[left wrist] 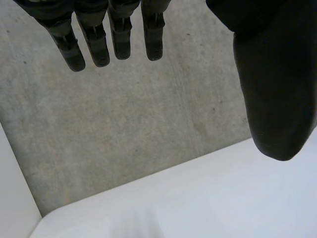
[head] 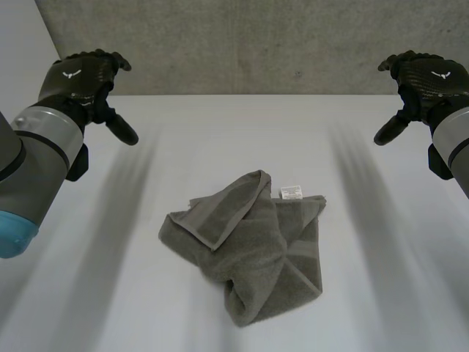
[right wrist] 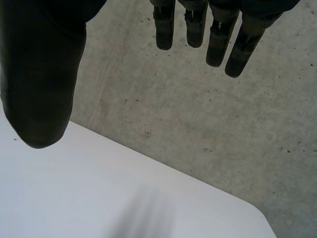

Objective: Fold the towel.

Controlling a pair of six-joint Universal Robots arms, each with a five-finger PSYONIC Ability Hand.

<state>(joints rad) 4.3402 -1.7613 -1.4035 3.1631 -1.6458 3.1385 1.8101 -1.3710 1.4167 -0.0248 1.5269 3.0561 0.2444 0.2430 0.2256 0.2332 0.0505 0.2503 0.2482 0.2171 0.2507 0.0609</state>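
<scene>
Head view: both robot hands (head: pixel 79 79) (head: pixel 429 82) raised, unclenched.

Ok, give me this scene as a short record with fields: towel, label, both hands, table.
towel: grey, crumpled in a heap mid-table, not folded
label: white, at the towel's far edge
left hand: open, fingers straight, apart from the towel
right hand: open, fingers straight, apart from the towel
table: white
wall: grey concrete, behind the table
</scene>
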